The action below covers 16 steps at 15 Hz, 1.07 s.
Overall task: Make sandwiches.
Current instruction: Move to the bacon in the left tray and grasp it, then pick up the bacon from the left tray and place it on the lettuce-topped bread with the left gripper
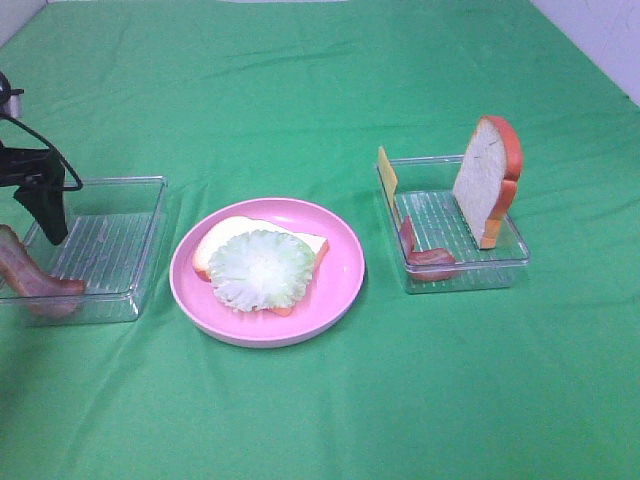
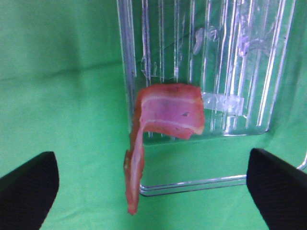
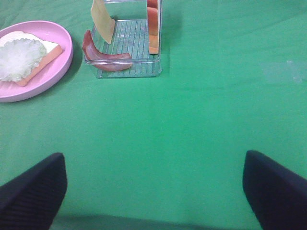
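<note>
I have the sandwich point(image 1: 255, 262) half built at the centre of the high view: the flat bread point(image 1: 222, 238) lies on the plate point(image 1: 345, 262) with a round lettuce point(image 1: 265, 272) leaf on top of it, both well inside the pink rim. The plate sits on the green cloth point(image 1: 300, 90) between two clear trays.

My left gripper point(image 2: 153, 191) is at the far left edge of the high view, with one black finger point(image 1: 48, 212) hanging over the left tray point(image 1: 140, 240). On its wrist camera the jaws stand wide apart with nothing between them. The left bacon point(image 2: 170, 110) is draped across the tray's corner, part inside the wall and part outside it. It lies ahead of the fingers and touches neither. In the high view that strip shows at lower left, at the tray's near left corner.

My right gripper point(image 3: 153, 191) is outside the high view. Its wrist camera shows both fingers spread wide over bare cloth, gripping nothing and well apart from every object.

The right tray point(image 1: 505, 262) sits just right of the plate in the high view. In it the upright bread point(image 1: 485, 180) stands on edge toward the right side. The cheese point(image 1: 387, 172) stands upright at the upper left corner, and the right bacon point(image 1: 430, 260) curls along the lower left corner
</note>
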Available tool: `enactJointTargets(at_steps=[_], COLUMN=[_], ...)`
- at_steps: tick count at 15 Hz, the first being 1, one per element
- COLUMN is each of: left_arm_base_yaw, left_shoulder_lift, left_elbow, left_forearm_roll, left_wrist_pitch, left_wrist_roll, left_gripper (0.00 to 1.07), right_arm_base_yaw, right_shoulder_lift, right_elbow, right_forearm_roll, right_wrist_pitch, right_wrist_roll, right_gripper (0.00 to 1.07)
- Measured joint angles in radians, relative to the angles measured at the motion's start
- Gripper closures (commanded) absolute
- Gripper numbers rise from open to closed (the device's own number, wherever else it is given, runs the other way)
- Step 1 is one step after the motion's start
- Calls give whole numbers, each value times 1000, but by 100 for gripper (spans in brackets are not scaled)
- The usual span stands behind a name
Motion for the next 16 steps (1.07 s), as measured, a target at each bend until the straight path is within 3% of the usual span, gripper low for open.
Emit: enactJointTargets(at_steps=[2, 4, 11, 13, 16], left_arm_base_yaw=[0, 0, 0, 0, 0], left_shoulder_lift=[24, 30, 30, 30, 30], left_elbow=[0, 0, 0, 0, 0], left_forearm_roll=[4, 5, 15, 16, 14], left_wrist_pitch=[-1, -1, -22, -24, -24], left_wrist_roll=[2, 3, -17, -24, -27], left_gripper=[11, 22, 97, 107, 107], right_arm_base_yaw=[0, 0, 0, 0, 0], right_shoulder_lift=[0, 0, 0, 0, 0], right_elbow=[0, 0, 0, 0, 0], right_forearm_roll=[0, 0, 0, 0, 0], right_wrist_pitch=[0, 0, 0, 0, 0], right_wrist_roll=[0, 0, 0, 0, 0], right_gripper=[12, 12, 12, 12, 12])
